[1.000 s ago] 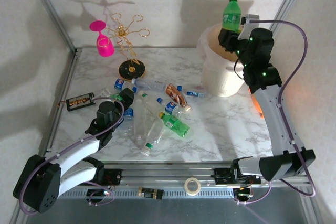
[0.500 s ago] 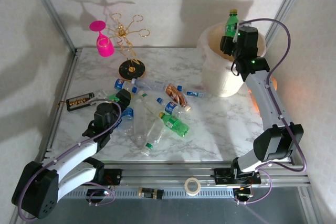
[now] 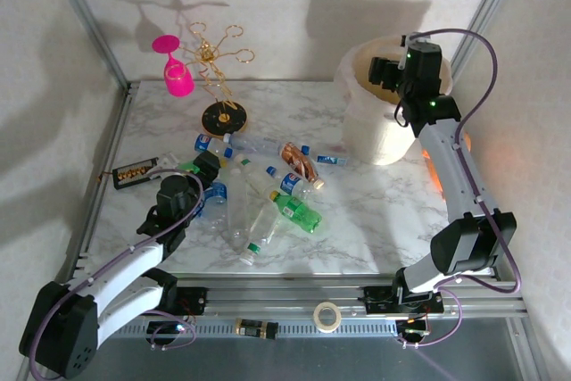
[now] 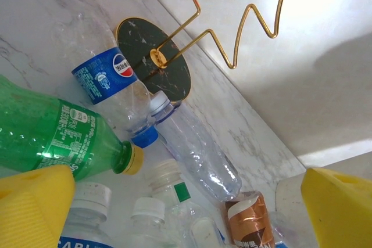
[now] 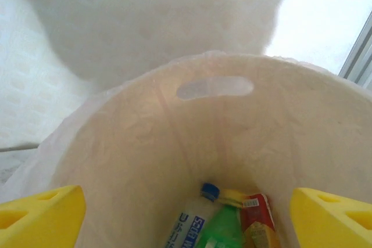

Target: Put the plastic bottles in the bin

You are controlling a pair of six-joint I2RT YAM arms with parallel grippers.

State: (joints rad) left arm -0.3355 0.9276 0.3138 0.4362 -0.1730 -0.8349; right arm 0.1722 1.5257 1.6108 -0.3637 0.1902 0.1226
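Note:
Several plastic bottles [image 3: 268,194] lie in a heap in the middle of the marble table. My left gripper [image 3: 207,167] hovers open at the heap's left edge. In the left wrist view its yellow fingers [image 4: 32,207] frame a green bottle [image 4: 46,137], a blue-labelled bottle [image 4: 107,79], a clear bottle [image 4: 197,149] and a brown-labelled one [image 4: 250,222]. The cream bin [image 3: 370,127] stands at the back right. My right gripper [image 3: 385,73] hangs open over its mouth, holding nothing. Inside the bin [image 5: 133,137] lie a blue-capped clear bottle [image 5: 189,227], a green bottle [image 5: 224,230] and a red-labelled one [image 5: 258,219].
A gold wire rack [image 3: 214,51] on a black disc [image 3: 223,118] holds a pink wine glass [image 3: 174,69] at the back left. A black studded box [image 3: 136,171] lies by the left edge. A tape roll [image 3: 327,316] sits on the front rail.
My right gripper carried the green bottle over the bin, lowered and opened. The bottle has dropped inside. The left arm has barely shifted.

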